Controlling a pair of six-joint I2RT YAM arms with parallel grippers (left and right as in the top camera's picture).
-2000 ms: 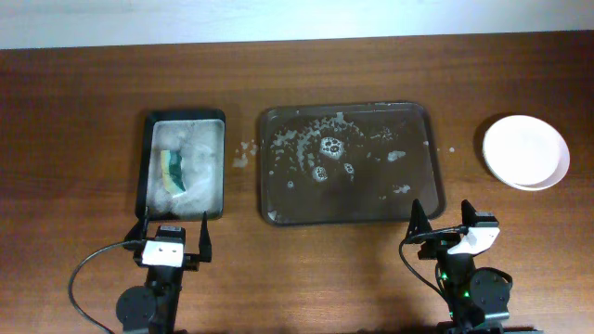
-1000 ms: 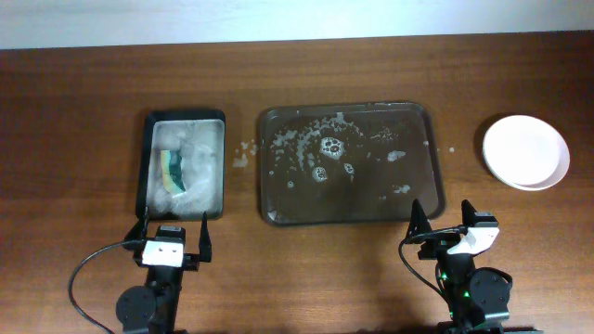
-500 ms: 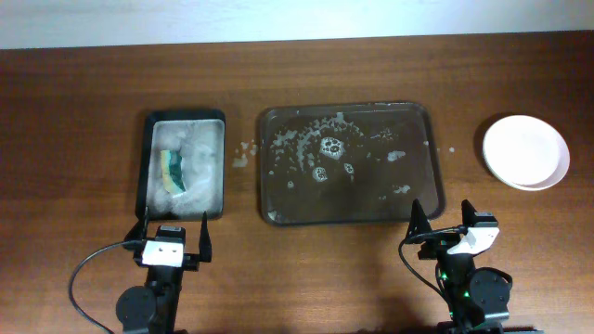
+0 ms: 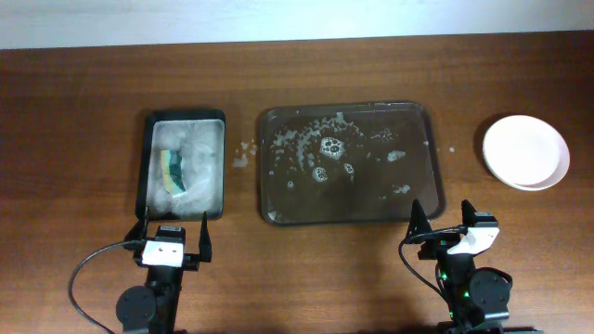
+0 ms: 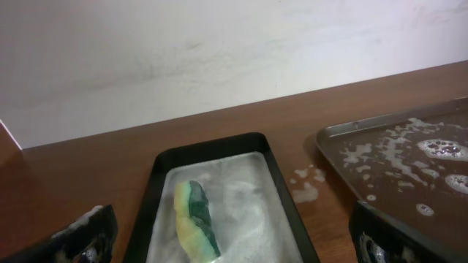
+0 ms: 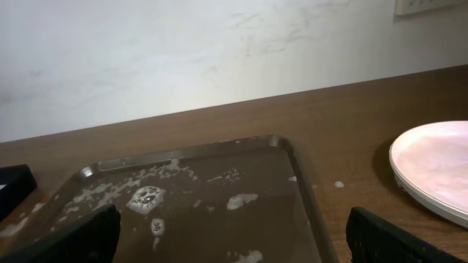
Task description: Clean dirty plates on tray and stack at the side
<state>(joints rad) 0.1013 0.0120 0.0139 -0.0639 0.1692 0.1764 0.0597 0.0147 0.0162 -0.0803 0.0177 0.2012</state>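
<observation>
The dark brown tray (image 4: 278, 121) lies mid-table with only suds and water in it; it also shows as the tray (image 6: 292, 157) in the right wrist view and the tray (image 5: 333, 139) at the right of the left wrist view. White plates (image 4: 525, 152) sit stacked on the wood at the far right, seen again as plates (image 6: 435, 164). My left gripper (image 4: 174, 228) rests open at the near edge, just in front of the small black tray. My right gripper (image 4: 442, 215) stands open in front of the brown tray's near right corner. Both hold nothing.
A small black tray (image 4: 149, 167) left of the brown one holds foam and a yellow-green sponge (image 4: 173, 173), also seen as the sponge (image 5: 196, 219). Spilled suds (image 4: 244, 154) dot the wood between the two trays. A pale wall runs along the far edge.
</observation>
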